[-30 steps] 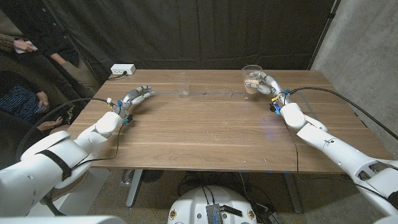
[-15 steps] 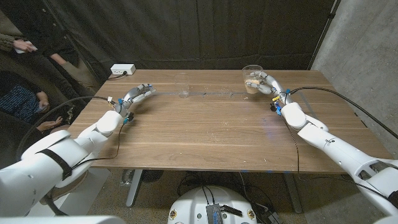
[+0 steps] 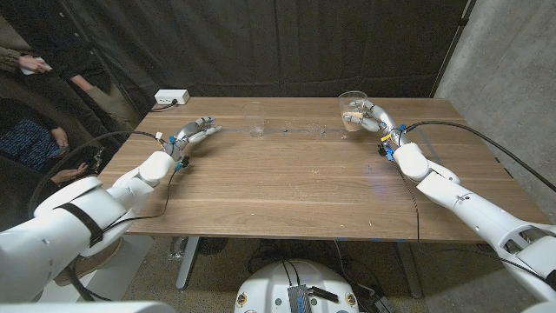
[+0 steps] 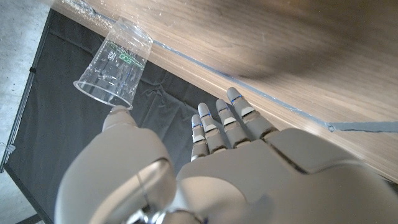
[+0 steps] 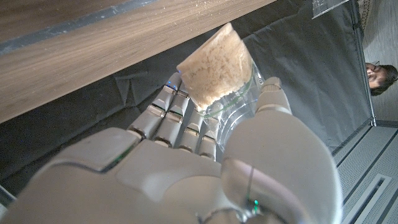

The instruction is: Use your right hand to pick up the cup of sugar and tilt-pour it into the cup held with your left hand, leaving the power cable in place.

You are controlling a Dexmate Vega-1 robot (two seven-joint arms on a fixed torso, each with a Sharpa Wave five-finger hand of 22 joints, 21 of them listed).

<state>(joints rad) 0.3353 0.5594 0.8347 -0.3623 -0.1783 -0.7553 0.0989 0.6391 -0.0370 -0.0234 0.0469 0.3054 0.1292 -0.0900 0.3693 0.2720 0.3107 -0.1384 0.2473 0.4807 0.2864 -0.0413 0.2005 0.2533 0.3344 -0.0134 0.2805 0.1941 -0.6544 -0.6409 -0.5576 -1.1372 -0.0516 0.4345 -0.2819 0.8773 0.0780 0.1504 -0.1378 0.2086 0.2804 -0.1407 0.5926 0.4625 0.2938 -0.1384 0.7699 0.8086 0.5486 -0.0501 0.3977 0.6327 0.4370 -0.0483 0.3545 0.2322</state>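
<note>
The cup of sugar (image 3: 351,111) is a clear cup near the table's far edge, right of the middle. My right hand (image 3: 372,116) grips it from the right. In the right wrist view my fingers (image 5: 177,118) wrap the cup of sugar (image 5: 214,68), which is about half full of pale grains. I cannot tell whether its base touches the wood. An empty clear cup (image 3: 254,120) stands upright at the far middle. My left hand (image 3: 195,135) lies to its left, open, a short gap away. The left wrist view shows the empty cup (image 4: 115,62) beyond my spread fingers (image 4: 224,121).
A white power strip (image 3: 171,97) with its cable sits at the table's far left corner. A blue tape line (image 3: 295,130) runs along the wooden table (image 3: 287,183) between the cups. People (image 3: 39,96) stand at the left edge. A concrete wall (image 3: 512,78) rises at the right.
My left hand and forearm have slid a little forward and right, toward the empty cup. The right hand and the cup of sugar have stayed put.
</note>
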